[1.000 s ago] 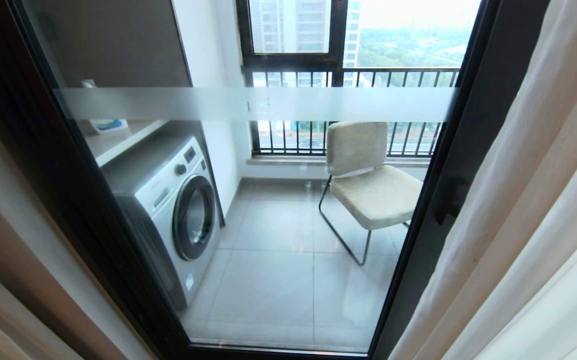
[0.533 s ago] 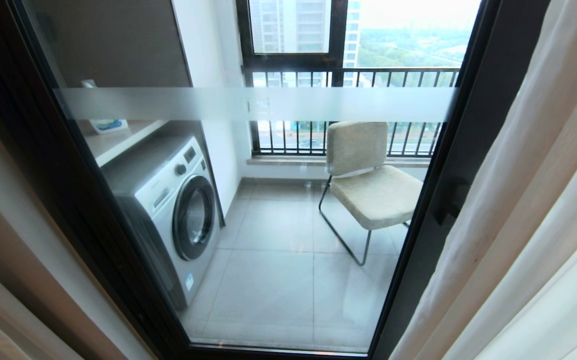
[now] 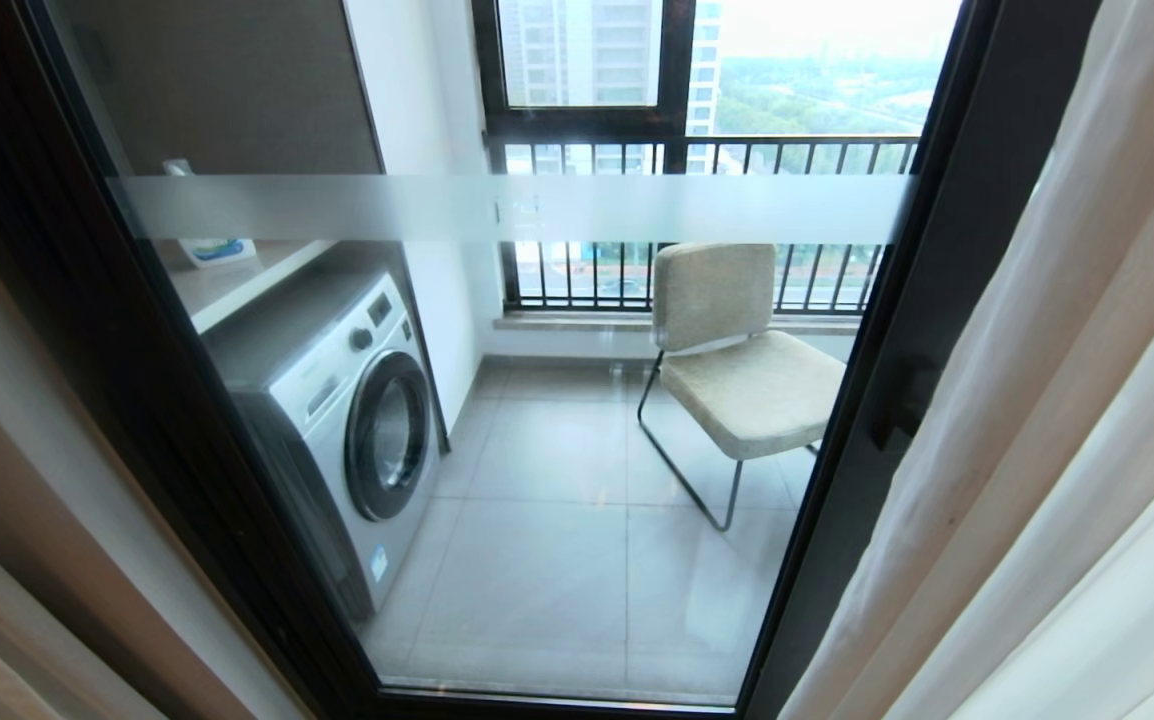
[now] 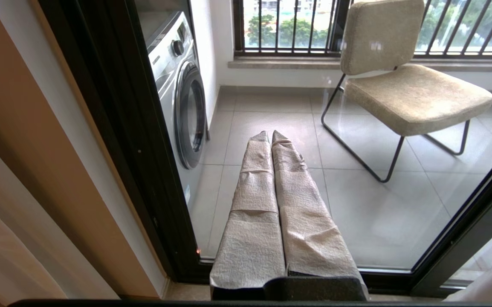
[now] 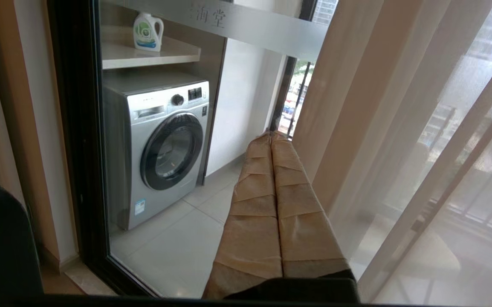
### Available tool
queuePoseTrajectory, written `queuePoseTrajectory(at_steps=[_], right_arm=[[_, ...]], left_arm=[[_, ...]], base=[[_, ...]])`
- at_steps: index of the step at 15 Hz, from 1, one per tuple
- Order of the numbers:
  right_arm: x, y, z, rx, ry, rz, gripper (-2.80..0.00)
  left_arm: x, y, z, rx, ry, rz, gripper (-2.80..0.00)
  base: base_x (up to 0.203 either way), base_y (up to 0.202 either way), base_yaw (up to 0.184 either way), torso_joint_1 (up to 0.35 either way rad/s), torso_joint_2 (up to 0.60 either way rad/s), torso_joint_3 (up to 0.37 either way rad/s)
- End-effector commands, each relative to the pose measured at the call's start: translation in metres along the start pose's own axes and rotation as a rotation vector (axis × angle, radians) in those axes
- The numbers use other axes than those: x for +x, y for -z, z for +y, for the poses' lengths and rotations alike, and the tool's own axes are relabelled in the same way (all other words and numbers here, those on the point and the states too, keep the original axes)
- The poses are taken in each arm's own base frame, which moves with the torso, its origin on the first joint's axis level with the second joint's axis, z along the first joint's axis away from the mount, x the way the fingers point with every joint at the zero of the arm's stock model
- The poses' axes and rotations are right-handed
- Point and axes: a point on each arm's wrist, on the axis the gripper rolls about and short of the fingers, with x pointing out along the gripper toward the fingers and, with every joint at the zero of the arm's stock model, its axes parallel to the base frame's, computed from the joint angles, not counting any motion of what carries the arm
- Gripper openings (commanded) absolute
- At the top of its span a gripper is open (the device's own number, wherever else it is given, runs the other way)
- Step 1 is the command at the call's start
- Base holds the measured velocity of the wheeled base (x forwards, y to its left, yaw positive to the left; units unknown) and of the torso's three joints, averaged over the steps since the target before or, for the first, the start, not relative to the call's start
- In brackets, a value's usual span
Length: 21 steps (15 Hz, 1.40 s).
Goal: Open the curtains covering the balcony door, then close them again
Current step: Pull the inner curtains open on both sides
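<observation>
Facing the balcony door (image 3: pixel 537 420) with its glass uncovered; the curtains (image 5: pixel 357 106) hanging just beside the right gripper (image 5: pixel 271 135), fingers pressed together, gripping nothing. Left gripper (image 4: pixel 270 134) likewise closed, empty. Probably needing parted fingers, then pinching the cream edge.

A grey tiled floor (image 3: pixel 557 560) carries a silver washing machine (image 3: pixel 357 420) at its left edge and a beige chair (image 3: pixel 737 370) near the far railing (image 3: pixel 697 155). A detergent bottle (image 5: pixel 147 30) stands on a shelf above. Daylight enters.
</observation>
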Motion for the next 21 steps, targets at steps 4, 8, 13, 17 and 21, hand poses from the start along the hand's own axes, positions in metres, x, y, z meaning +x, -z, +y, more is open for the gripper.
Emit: queuePoseTrajectory(at_steps=[4, 8, 13, 17, 21], right_arm=[[0.049, -0.050, -0.032, 0.036, 0.001, 0.010, 0.00], [0.082, -0.070, -0.051, 0.051, 0.013, 0.001, 0.00], [0.137, -0.092, -0.083, 0.034, 0.018, -0.039, 0.00], [0.172, -0.103, -0.104, 0.021, 0.039, -0.065, 0.00], [0.204, -0.103, -0.121, 0.031, 0.040, -0.047, 0.00]], left_arm=[[0.000, 0.000, 0.000, 0.000, -0.001, 0.000, -2.80], [0.000, 0.000, 0.000, 0.000, -0.001, 0.000, -2.80], [0.000, 0.000, 0.000, 0.000, -0.001, 0.000, -2.80], [0.000, 0.000, 0.000, 0.000, -0.001, 0.000, -2.80], [0.000, 0.000, 0.000, 0.000, -0.001, 0.000, -2.80]], base=[[0.000, 0.000, 0.000, 0.000, 0.00, 0.000], [0.000, 0.000, 0.000, 0.000, 0.00, 0.000], [0.000, 0.000, 0.000, 0.000, 0.00, 0.000], [0.000, 0.000, 0.000, 0.000, 0.00, 0.000], [0.000, 0.000, 0.000, 0.000, 0.00, 0.000]])
